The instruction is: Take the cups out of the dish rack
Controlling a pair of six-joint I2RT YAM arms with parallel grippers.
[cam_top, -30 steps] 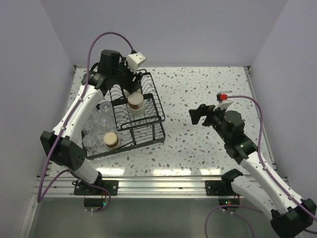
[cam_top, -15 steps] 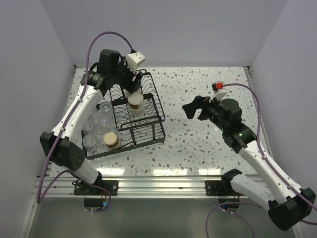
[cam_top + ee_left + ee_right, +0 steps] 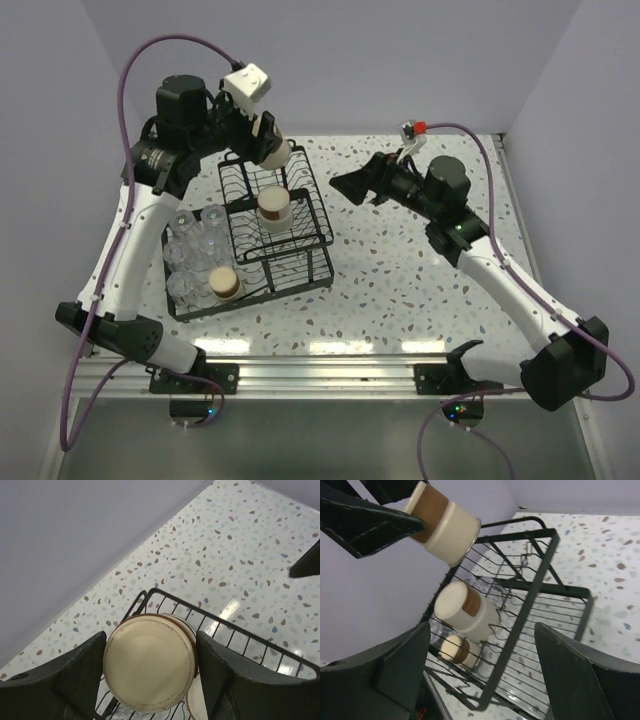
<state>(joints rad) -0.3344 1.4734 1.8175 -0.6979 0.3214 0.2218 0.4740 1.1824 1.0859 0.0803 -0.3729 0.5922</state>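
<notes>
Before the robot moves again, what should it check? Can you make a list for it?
1. Left gripper shut on the tan cup: ok.
2. That cup hangs above the dish rack, touching no wire: ok.
3. Right gripper open and empty: ok.
4. Bare table beside the rack to set a cup down: ok.
5. Rack unloaded: not ok. A second tan cup sits on the upper tier; a third tan cup and clear cups sit in the basket.
6. Grip firm enough to carry: cannot tell.

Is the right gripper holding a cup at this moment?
No, the right gripper is open with nothing between its jaws, while the left gripper holds the tan cup above the dish rack.
</notes>
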